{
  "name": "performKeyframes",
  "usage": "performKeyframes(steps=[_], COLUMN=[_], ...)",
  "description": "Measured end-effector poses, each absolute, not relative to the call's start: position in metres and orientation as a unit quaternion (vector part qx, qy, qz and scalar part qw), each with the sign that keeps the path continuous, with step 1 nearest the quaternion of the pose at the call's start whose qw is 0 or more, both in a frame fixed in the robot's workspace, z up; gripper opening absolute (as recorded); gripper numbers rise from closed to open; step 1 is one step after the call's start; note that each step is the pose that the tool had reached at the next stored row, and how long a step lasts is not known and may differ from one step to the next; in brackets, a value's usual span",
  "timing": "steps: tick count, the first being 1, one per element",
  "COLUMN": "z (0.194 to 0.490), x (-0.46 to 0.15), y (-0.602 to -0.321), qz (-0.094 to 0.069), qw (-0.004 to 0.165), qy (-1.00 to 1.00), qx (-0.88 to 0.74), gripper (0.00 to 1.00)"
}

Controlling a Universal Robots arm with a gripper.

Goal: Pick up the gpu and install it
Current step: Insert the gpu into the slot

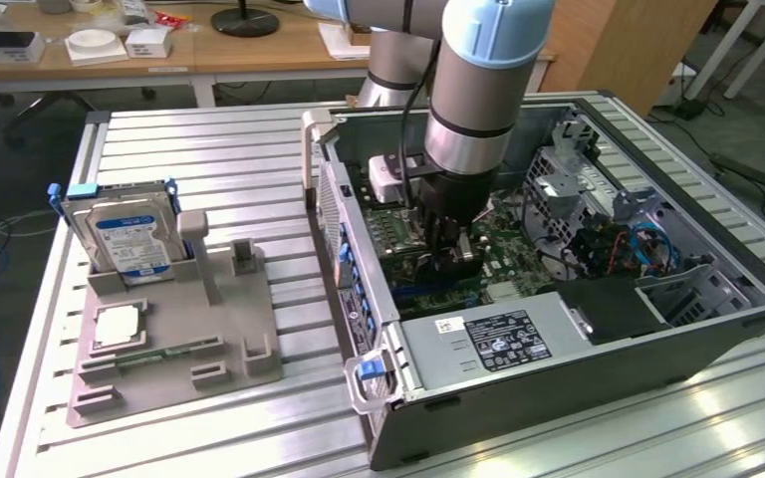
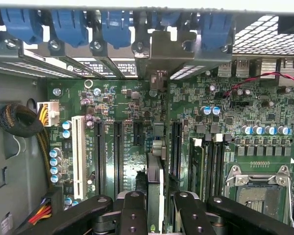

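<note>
GPU (image 2: 155, 183) stands on edge between the gripper's (image 2: 155, 208) two black fingers (image 2: 132, 210), which are clamped on it from either side; in the wrist view it reads as a thin dark card seen edge-on, running up toward a silver-grey metal bracket (image 2: 172, 51) at its far end, against the case's rear slot openings with their blue latches (image 2: 116, 22). That same view lays out the green motherboard (image 2: 132, 122) beneath the card: black expansion slots (image 2: 117, 152) and one white slot (image 2: 79, 156) beside it, an empty CPU socket (image 2: 257, 188), and a sleeved cable bundle (image 2: 17, 120). Whether the card's lower edge is seated in a slot or only above it cannot be told. The exterior view gives what the wrist camera cannot: the arm (image 1: 482, 80) reaching down from 12 o'clock into the open computer case (image 1: 701, 329) lying on a slatted metal table (image 1: 223, 159), the gripper (image 1: 446, 254) deep over the board near the case's middle. At 9 o'clock from the case, well apart, a grey holder (image 1: 223, 349) carries an upright hard drive (image 1: 127, 234) with a blue-and-white label and a small square silver-topped chip (image 1: 117, 327). A power supply (image 1: 502, 344) sits at the case's 6 o'clock end.
</note>
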State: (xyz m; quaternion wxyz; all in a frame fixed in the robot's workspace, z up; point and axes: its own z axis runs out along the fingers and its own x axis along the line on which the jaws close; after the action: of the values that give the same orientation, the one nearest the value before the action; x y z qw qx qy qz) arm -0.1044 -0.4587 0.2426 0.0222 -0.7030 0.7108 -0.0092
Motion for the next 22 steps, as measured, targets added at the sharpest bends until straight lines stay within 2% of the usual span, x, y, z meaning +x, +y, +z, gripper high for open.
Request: performKeyframes(steps=[22], z=[0.2342], x=[-0.1064], y=[-0.4587], qz=[-0.009], qw=[0.022], qy=[0.71], qx=[-0.704], gripper=[0.26])
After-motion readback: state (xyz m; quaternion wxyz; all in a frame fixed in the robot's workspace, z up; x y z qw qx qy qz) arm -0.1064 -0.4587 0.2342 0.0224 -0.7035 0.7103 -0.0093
